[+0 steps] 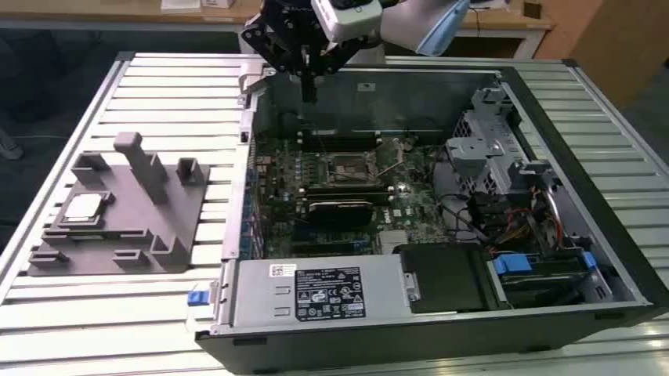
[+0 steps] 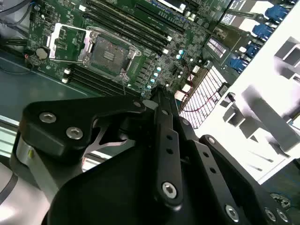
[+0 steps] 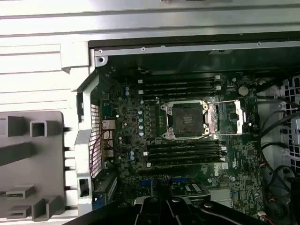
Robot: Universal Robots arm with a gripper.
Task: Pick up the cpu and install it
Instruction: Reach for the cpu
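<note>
The cpu (image 1: 84, 207), a small flat silver square, lies on the grey plastic block (image 1: 136, 223) at the exterior view's left, outside the computer case (image 1: 544, 117). My gripper (image 1: 309, 94) hangs above the case's far left corner, well away from the cpu, with its black fingers (image 2: 158, 101) pressed together and nothing between them. Inside the case, the motherboard's cpu socket (image 1: 350, 166) (image 3: 187, 119) (image 2: 108, 54) stands bare, its metal load plate (image 3: 228, 119) flipped open beside it.
The case lies on its side on a slatted metal table (image 1: 105, 313). A black finned module (image 1: 340, 211) and memory slots (image 3: 180, 86) flank the socket. A drive cage (image 1: 491, 149), cables and the power supply (image 1: 313, 294) take up the exterior view's right and near side. Upright posts (image 1: 141, 164) rise from the block.
</note>
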